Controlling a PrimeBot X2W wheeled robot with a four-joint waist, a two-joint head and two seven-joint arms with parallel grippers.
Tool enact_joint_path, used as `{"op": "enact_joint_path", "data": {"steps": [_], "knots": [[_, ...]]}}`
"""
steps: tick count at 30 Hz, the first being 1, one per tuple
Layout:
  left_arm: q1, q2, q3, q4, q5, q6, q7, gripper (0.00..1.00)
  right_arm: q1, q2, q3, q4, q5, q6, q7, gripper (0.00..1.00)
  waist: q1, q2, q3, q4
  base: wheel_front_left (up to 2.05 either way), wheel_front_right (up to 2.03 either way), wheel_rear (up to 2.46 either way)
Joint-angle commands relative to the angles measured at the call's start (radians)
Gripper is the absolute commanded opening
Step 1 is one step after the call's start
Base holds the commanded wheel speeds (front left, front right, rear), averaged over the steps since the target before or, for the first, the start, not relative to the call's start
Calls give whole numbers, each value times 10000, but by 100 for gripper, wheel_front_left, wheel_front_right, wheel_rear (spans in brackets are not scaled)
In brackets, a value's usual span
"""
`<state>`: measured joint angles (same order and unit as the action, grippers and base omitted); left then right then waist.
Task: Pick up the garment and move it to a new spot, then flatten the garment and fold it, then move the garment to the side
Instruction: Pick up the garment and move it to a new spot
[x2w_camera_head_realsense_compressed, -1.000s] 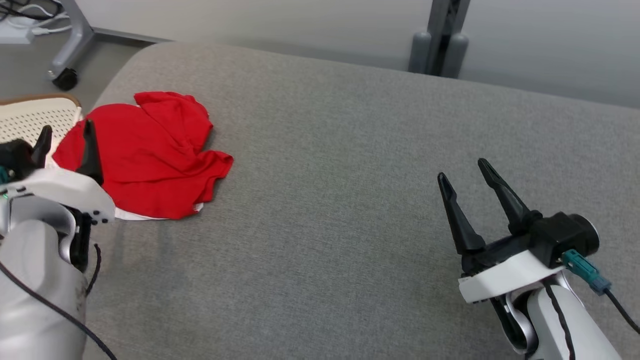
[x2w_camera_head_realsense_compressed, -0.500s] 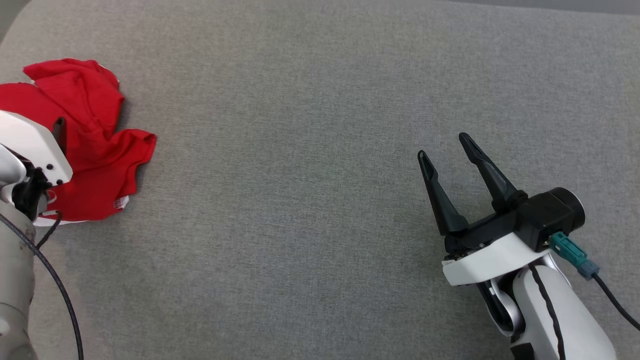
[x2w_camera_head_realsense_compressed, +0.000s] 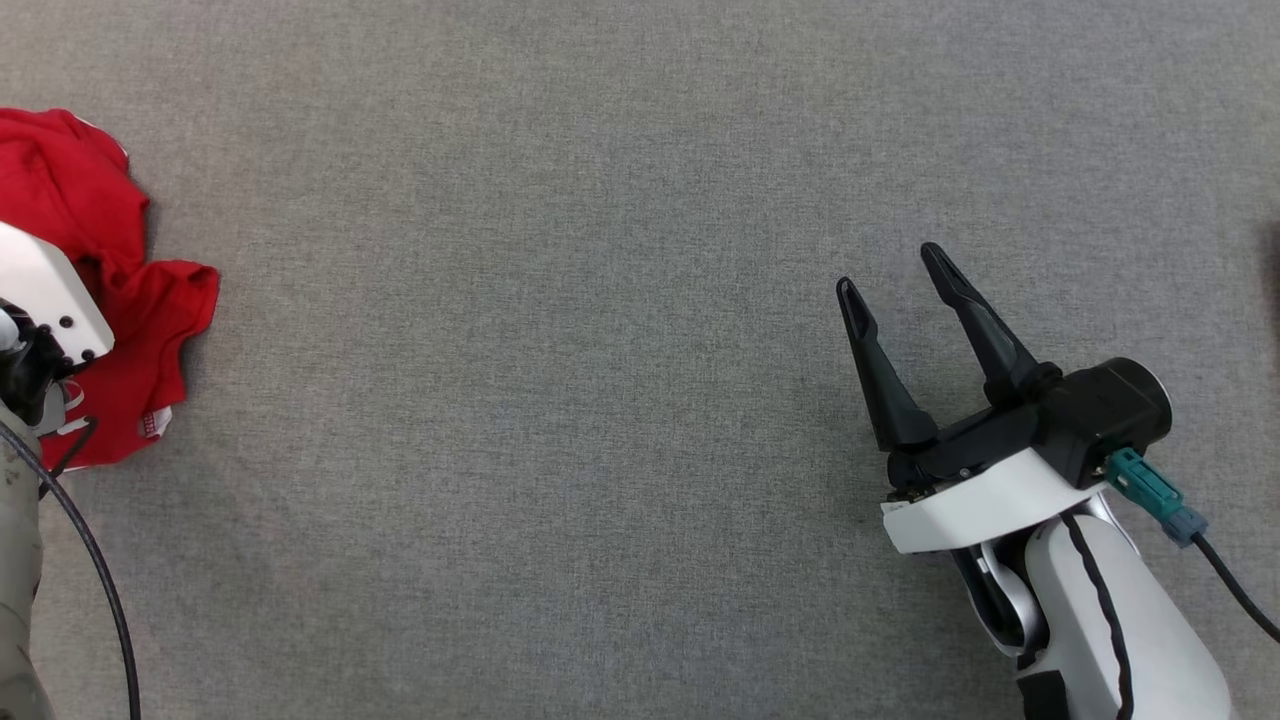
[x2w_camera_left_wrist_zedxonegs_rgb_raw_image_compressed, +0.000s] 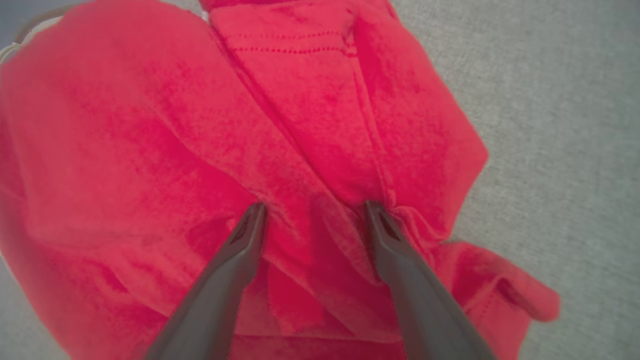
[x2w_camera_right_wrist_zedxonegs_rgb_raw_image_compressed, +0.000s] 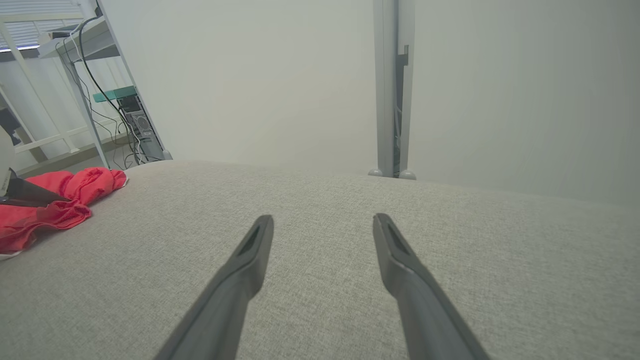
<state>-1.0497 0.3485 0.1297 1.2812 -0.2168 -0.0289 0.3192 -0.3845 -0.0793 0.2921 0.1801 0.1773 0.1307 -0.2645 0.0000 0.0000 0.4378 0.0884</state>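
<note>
Left tool (x2w_camera_left_wrist_zedxonegs_rgb_raw_image_compressed: 314, 205) splayed, perhaps on garment (x2w_camera_left_wrist_zedxonegs_rgb_raw_image_compressed: 125, 125); right tool (x2w_camera_head_realsense_compressed: 888, 267) splayed over grey cushion (x2w_camera_head_realsense_compressed: 550, 400), pale wall (x2w_camera_right_wrist_zedxonegs_rgb_raw_image_compressed: 275, 75) beyond.

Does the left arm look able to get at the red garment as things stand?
Probably yes: the left pincer is open right over the red garment, its tips seemingly touching it, and nothing lies between them.

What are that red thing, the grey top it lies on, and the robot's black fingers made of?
Red garment: soft matte knit, probably cotton jersey; it creases loosely and shows stitched hem rows.
Grey surface: woven, upholstery-like fabric, matte, with a fine flecked weave.
Fingers of the right gripper: smooth, dark and matte, likely moulded plastic, though coated metal is possible.
</note>
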Motion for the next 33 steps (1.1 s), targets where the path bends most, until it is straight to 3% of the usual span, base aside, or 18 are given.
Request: {"op": "enact_joint_path", "data": {"steps": [1,5,6,16,21,27,33], "knots": [[-8,28,-35,53,-46,99,68,100,-64,-39,-58,-25,43,2,-15,100,0,0,16,-22,0,0,0],[74,-13,-17,78,-147,220,177,100,-66,-23,-74,-19,46,2,-15,100,0,0,43,-47,0,0,0],[73,-21,33,80,-205,195,117,0,-76,-22,-77,-13,53,2,-15,100,0,0,48,-49,0,0,0],[106,-119,-41,31,-398,44,-667,0,-55,8,-117,164,53,2,-15,100,0,0,-294,60,0,0,0],[155,-311,-193,-296,-352,-209,-2038,0,139,59,-98,260,162,2,-14,100,0,0,-942,95,0,0,0],[276,-813,-324,-995,-524,-718,-4671,0,551,137,-278,370,342,2,-14,100,0,0,-2138,38,0,0,0],[706,-1527,-1087,-1523,-473,-1030,-5586,0,1185,205,-599,377,494,2,-14,100,0,0,-3409,-188,0,0,0]]}}
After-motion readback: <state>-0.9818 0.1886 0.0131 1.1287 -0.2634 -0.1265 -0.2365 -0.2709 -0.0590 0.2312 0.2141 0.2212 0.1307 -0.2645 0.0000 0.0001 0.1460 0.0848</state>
